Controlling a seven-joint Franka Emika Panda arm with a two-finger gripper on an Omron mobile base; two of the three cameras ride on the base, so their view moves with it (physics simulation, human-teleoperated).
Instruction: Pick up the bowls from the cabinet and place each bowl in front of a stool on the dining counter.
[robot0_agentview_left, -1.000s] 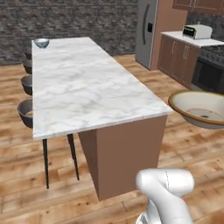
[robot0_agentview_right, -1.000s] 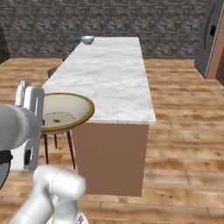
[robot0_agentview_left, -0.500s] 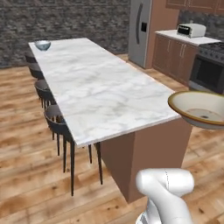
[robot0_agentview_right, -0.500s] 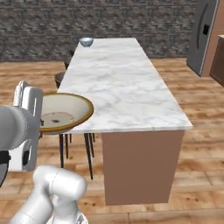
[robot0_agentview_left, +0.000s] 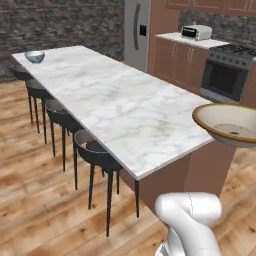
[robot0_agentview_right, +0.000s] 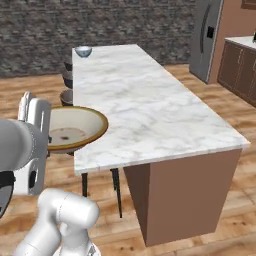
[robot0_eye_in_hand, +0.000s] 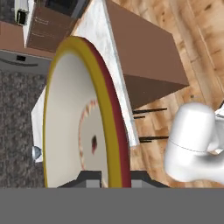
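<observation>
The gripper (robot0_eye_in_hand: 108, 180) is closed tight on the rim of the beige-tan bowl (robot0_eye_in_hand: 83, 118); in the hand view its two dark finger tips rise at the bottom on either side of the bowl's darker yellow-brown rim, one on the inner face and one on the outer red-brown wall. The bowl is carried in the air and rests on nothing. In the left base view the beige-tan bowl (robot0_agentview_left: 227, 125) hangs upright at the right side, just beyond the near corner of the dining counter (robot0_agentview_left: 115, 105), at about the height of the marble top. In the right base view the same bowl (robot0_agentview_right: 70, 129) sits at the left, beside the white wrist, off the near left corner of the dining counter (robot0_agentview_right: 145, 110) and over the stool side. A dark speck lies in the bottom of the bowl. The second bowl, the white and blue bowl (robot0_agentview_left: 34, 56), stands upright on the marble at the far end of the counter, near the edge on the stool side; in the right base view the white and blue bowl (robot0_agentview_right: 83, 51) sits at the far left corner of the slab, well apart from the carried bowl. A row of dark stools (robot0_agentview_left: 95, 152) stands on the wooden floor along that same long side. Beyond the counter, a steel refrigerator (robot0_agentview_left: 138, 32) stands against the far wall, with low wooden cabinets, an oven (robot0_agentview_left: 222, 77) and a toaster (robot0_agentview_left: 195, 32) to its right.
</observation>
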